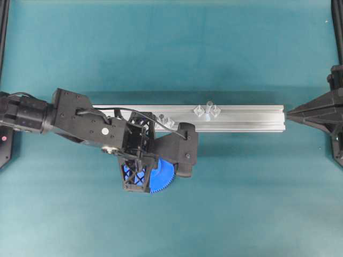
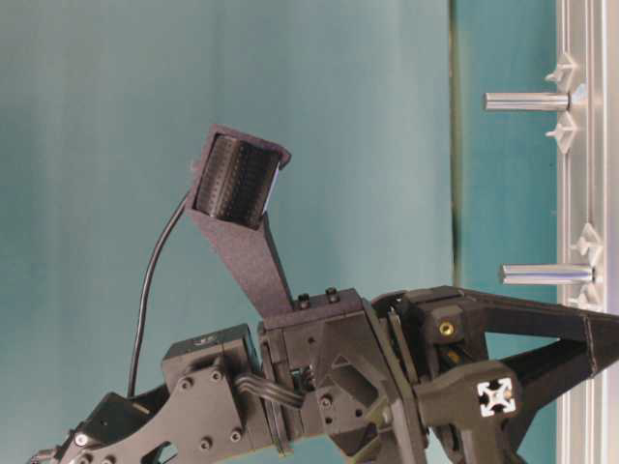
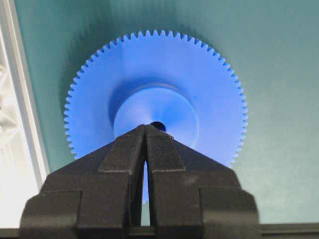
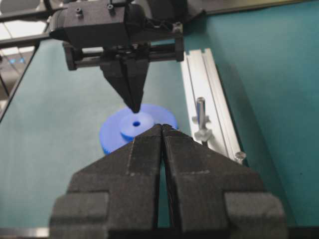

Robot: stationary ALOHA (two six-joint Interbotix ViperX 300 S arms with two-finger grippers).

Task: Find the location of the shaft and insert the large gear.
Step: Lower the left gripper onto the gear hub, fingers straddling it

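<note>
The large gear (image 1: 162, 181) lies flat on the green mat, just in front of the aluminium rail (image 1: 246, 116). It shows partly in the left wrist view (image 3: 209, 99) and in the right wrist view (image 4: 114, 130). My left gripper (image 1: 138, 175) points straight down and is shut and empty. Its tips (image 3: 145, 126) hover just above the raised hub beside the centre hole, as the right wrist view (image 4: 134, 108) shows. The shaft (image 1: 208, 106) stands on the rail between two clear mounts, right of the gear, and also shows in the table-level view (image 2: 527, 101). My right gripper (image 1: 289, 112) is shut and empty at the rail's right end.
A second pin with a dark top (image 1: 161, 116) and clear mounts stands on the rail directly behind the gear, close to my left wrist; it also shows in the table-level view (image 2: 546, 275). Black frame posts stand at the far left and right edges.
</note>
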